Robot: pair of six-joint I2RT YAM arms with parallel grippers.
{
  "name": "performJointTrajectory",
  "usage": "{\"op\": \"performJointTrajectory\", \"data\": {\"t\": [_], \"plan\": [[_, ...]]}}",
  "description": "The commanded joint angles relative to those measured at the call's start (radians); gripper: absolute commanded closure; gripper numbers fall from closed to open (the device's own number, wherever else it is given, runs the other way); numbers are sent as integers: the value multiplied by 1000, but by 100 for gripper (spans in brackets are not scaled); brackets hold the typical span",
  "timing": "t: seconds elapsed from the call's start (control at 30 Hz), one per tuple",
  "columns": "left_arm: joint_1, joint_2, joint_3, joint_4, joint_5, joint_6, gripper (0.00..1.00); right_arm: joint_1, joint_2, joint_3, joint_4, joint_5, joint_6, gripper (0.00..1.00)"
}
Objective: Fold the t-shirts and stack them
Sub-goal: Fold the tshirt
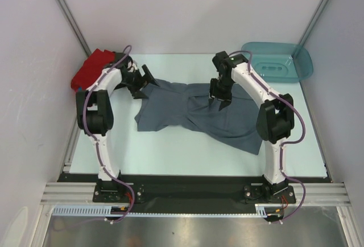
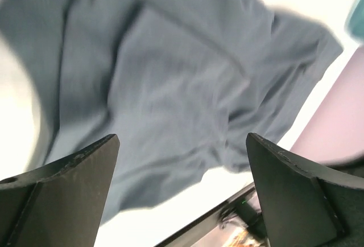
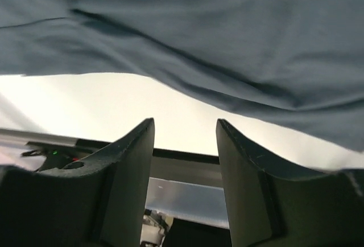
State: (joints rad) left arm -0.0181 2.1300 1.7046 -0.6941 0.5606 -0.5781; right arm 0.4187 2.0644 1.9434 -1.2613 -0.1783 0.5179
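A slate grey-blue t-shirt [image 1: 193, 113] lies rumpled and partly spread across the middle of the table. A red t-shirt [image 1: 91, 70] is bunched at the back left corner, behind the left arm. My left gripper [image 1: 145, 85] hovers at the grey shirt's back left corner. In the left wrist view the left gripper [image 2: 182, 139] is open wide, with the shirt [image 2: 170, 76] below it and nothing between the fingers. My right gripper [image 1: 220, 105] hangs over the shirt's middle. The right wrist view shows the right gripper [image 3: 185, 123] open and empty, the shirt's [image 3: 199, 31] folded edge just beyond it.
A teal plastic tub [image 1: 278, 62] lies at the back right corner. White walls enclose the table on both sides and at the back. The black rail [image 1: 187, 187] with both arm bases runs along the near edge.
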Motion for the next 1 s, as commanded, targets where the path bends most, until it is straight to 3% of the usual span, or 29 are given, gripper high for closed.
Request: {"op": "performJointTrajectory", "data": {"t": [0.0, 0.1, 0.13, 0.2, 0.3, 0.53, 0.67, 0.97], "plan": [[-6, -157, -57, -116, -27, 130, 0, -15, -59, -72, -38, 132, 53, 47], [-8, -255, -176, -157, -109, 181, 0, -55, -116, -181, 11, 128, 80, 39], [-8, -299, -209, -162, -125, 184, 0, -63, -130, -207, 23, 131, 97, 25], [-8, -337, -297, -160, -122, 185, 0, -86, -170, -306, 39, 137, 111, 22], [-16, -410, -403, -139, -120, 179, 0, -115, -257, -432, 109, 91, 148, 23], [-17, -466, -548, -117, -114, 182, 0, -162, -331, -552, 145, 62, 188, 33], [-25, -447, -569, -99, -96, 179, 0, -172, -343, -574, 149, 51, 185, 33], [-34, -407, -519, -88, -281, 204, 0, -172, -365, -580, 177, 8, 168, 34]]}}
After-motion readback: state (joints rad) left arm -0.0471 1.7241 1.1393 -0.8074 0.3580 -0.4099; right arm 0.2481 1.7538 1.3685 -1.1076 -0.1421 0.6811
